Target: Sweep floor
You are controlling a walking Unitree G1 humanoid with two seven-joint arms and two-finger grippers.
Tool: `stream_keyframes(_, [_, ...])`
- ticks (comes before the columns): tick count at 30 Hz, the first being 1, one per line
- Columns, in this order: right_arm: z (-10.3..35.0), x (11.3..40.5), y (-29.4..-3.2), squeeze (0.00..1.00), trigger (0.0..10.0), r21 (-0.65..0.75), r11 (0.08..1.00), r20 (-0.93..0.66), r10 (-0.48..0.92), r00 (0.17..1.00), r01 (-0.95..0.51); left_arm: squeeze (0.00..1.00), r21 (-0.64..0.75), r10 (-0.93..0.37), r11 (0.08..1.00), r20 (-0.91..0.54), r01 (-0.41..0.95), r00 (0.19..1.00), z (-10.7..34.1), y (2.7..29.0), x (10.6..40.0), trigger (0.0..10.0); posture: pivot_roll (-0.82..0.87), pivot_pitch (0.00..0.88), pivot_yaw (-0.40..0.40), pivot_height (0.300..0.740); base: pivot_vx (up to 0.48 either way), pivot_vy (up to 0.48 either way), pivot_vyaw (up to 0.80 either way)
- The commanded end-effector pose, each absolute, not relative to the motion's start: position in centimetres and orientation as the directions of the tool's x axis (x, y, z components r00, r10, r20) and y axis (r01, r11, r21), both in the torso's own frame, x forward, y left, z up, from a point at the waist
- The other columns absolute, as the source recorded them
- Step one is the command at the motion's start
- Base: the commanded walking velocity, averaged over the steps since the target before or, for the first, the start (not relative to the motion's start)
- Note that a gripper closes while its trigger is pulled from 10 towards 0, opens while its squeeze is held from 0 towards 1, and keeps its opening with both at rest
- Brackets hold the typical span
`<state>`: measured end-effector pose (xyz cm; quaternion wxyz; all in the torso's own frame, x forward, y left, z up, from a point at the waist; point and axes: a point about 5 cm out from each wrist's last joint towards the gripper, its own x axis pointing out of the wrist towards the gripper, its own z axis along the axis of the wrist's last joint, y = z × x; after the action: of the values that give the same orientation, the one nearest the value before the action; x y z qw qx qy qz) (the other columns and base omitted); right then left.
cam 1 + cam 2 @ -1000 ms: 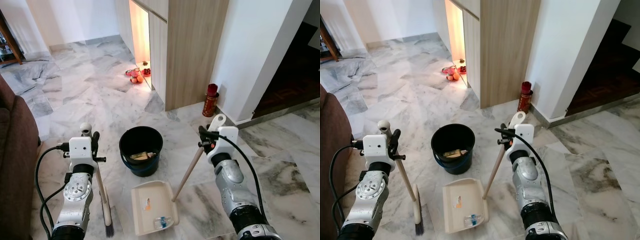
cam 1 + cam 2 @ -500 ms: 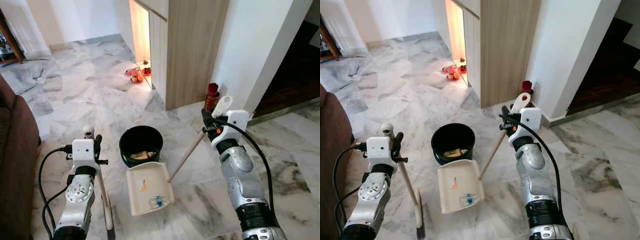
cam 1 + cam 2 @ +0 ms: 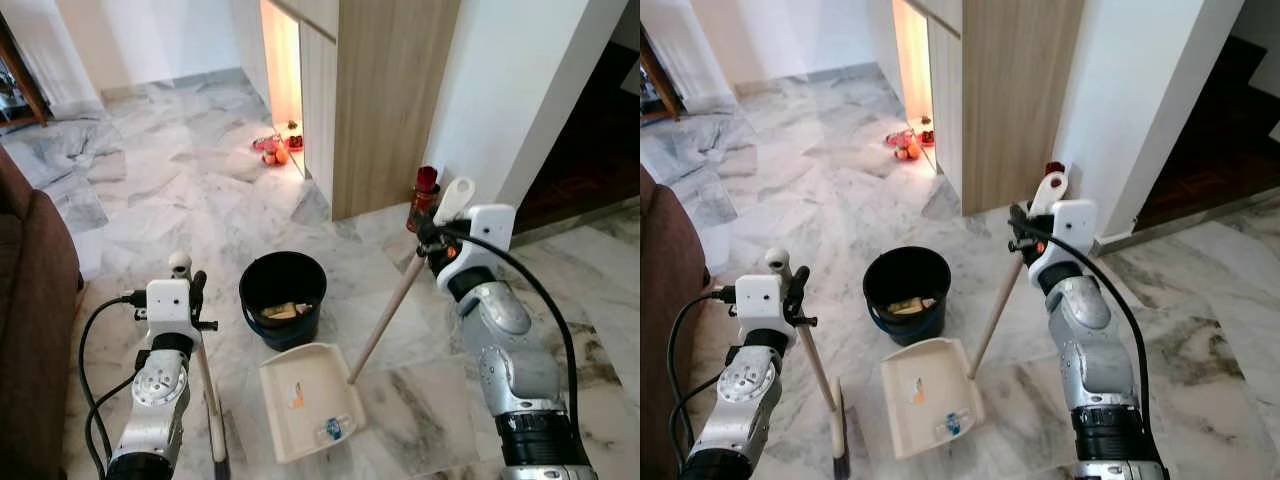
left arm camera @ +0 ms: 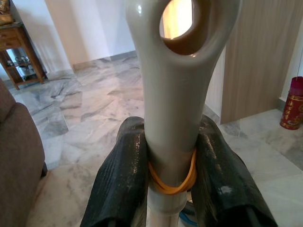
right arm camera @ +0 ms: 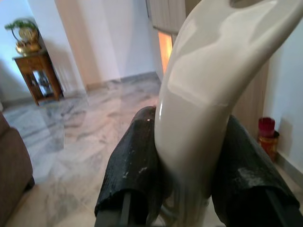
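Cream dustpan (image 3: 310,402) lay at lower centre, its handle rising up-right into the right gripper (image 3: 432,243), pinched shut; left gripper (image 3: 190,290) clamped the broom (image 3: 208,400) at lower left.

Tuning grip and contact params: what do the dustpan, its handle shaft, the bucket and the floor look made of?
Dustpan: cream plastic by its smooth moulded look.
Handle shaft: pale wood, matte, apparently; its cream glossy end is clamped in the right gripper.
Bucket: dark, slightly glossy, probably plastic.
Floor: polished marble-look tiles, grey veining, reflective.
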<state>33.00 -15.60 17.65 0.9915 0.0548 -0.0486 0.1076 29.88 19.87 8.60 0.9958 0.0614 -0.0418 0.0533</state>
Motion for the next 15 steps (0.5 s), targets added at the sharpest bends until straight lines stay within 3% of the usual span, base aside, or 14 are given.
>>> stream_keyframes(1, [21.6, 33.0, -14.9, 0.00, 10.0, 0.123, 0.961, 0.261, 0.210, 0.942, -0.248, 0.00, 0.116, 0.082, 0.988, 0.132, -0.098, 0.988, 9.3, 19.6, 30.3, 10.0, 0.12, 0.000, 0.053, 0.740, 0.000, 0.000, 0.00])
stream_keyframes(15, [24.5, 33.0, -15.0, 0.00, 10.0, 0.191, 0.964, 0.372, 0.102, 0.923, -0.184, 0.00, 0.113, 0.088, 0.988, 0.143, -0.105, 0.986, 9.4, 19.7, 30.2, 10.0, 0.13, 0.000, 0.053, 0.740, 0.000, 0.000, 0.00])
